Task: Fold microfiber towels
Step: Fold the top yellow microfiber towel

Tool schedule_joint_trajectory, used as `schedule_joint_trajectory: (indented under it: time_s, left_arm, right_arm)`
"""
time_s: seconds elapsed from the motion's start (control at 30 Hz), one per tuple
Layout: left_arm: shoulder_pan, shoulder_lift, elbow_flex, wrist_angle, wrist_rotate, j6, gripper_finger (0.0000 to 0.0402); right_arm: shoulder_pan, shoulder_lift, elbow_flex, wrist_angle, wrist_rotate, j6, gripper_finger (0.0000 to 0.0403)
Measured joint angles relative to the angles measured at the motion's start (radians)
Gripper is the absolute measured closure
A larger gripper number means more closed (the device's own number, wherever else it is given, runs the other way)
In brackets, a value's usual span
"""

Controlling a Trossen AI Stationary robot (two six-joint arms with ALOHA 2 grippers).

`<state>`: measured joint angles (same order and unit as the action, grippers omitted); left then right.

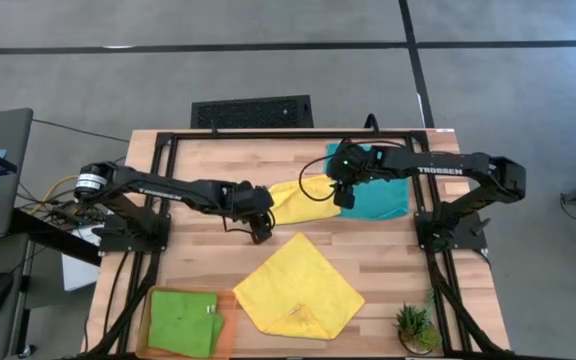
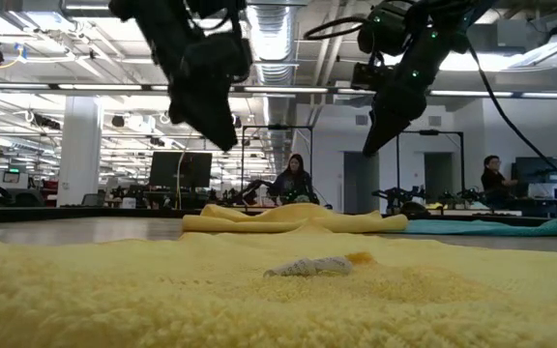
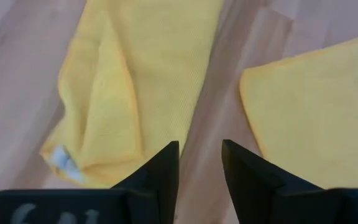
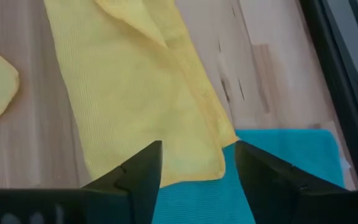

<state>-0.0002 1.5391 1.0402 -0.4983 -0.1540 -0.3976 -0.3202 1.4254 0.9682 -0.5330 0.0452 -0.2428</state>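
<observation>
Nearest the worktop's (image 1: 368, 270) front edge, the lime green towel (image 1: 183, 320) lies folded on the orange tray (image 1: 230, 335), and an unfolded yellow towel (image 1: 298, 285) sits beside it. Farther back, both grippers, left (image 1: 259, 234) and right (image 1: 345, 198), hover with fingers open and empty above a second yellow towel (image 1: 303, 200), apparently folded once. Its corner overlaps the flat teal towel (image 1: 383, 195), so most folding remains.
</observation>
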Motion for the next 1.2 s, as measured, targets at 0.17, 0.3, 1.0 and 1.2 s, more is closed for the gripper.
schedule_joint_trajectory:
  time_s: [0.17, 0.3, 1.0, 1.2]
  left_arm:
    - [-0.002, 0.001, -0.108, 0.101, -0.051, 0.03, 0.029]
    - [-0.008, 0.001, -0.173, 0.163, -0.094, 0.146, 0.029]
    - [0.043, 0.001, -0.341, 0.398, -0.034, 0.131, 0.029]
    - [0.08, 0.001, -0.368, 0.422, -0.015, 0.107, 0.029]
  right_arm:
    - [0.001, 0.0, 0.001, -0.015, -0.003, 0.008, 0.0181]
    - [0.001, 0.0, 0.001, -0.014, -0.003, 0.008, 0.0181]
    - [-0.003, 0.0, 0.001, 0.029, 0.001, 0.044, 0.0181]
    - [-0.003, 0.0, 0.001, 0.055, 0.006, 0.043, 0.0181]
